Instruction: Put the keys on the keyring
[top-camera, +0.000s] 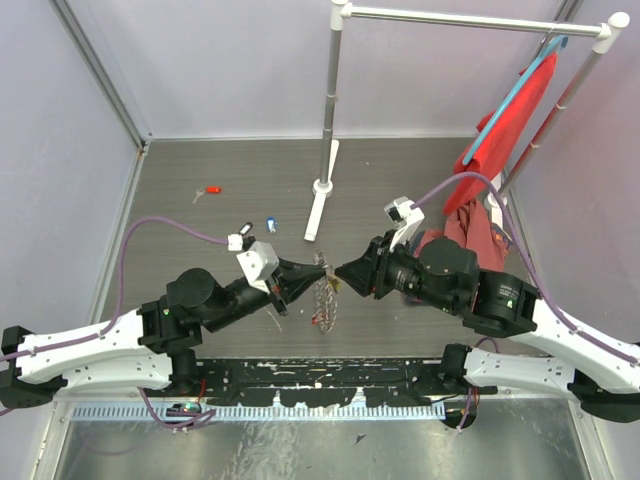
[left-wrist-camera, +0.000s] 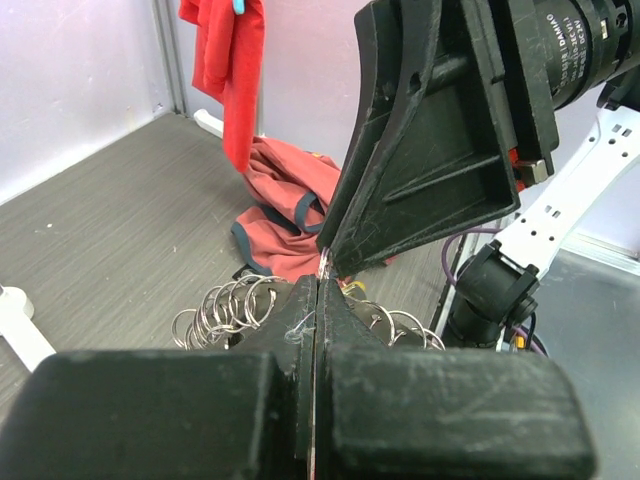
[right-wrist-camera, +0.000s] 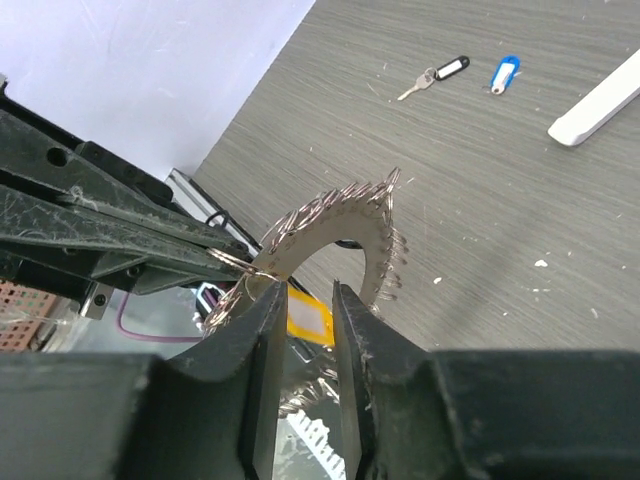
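Observation:
The keyring (top-camera: 325, 295), a grey ring fringed with small silvery rings, hangs edge-on between the two grippers above the grey table. My left gripper (top-camera: 312, 272) is shut on its rim, seen in the left wrist view (left-wrist-camera: 320, 285). My right gripper (top-camera: 343, 274) meets the ring from the right. In the right wrist view (right-wrist-camera: 305, 290) a yellow key (right-wrist-camera: 310, 322) tag fills the gap between its fingers, beside the keyring (right-wrist-camera: 340, 215). A red key (top-camera: 212, 188), a black key (top-camera: 244, 229) and a blue key (top-camera: 271, 224) lie on the table.
A white stand (top-camera: 330, 110) with a flat foot (top-camera: 320, 210) stands at the back centre. A red cloth (top-camera: 510, 120) hangs from its rail at the right, and a red garment (left-wrist-camera: 290, 190) lies heaped under it. Walls close the left, back and right.

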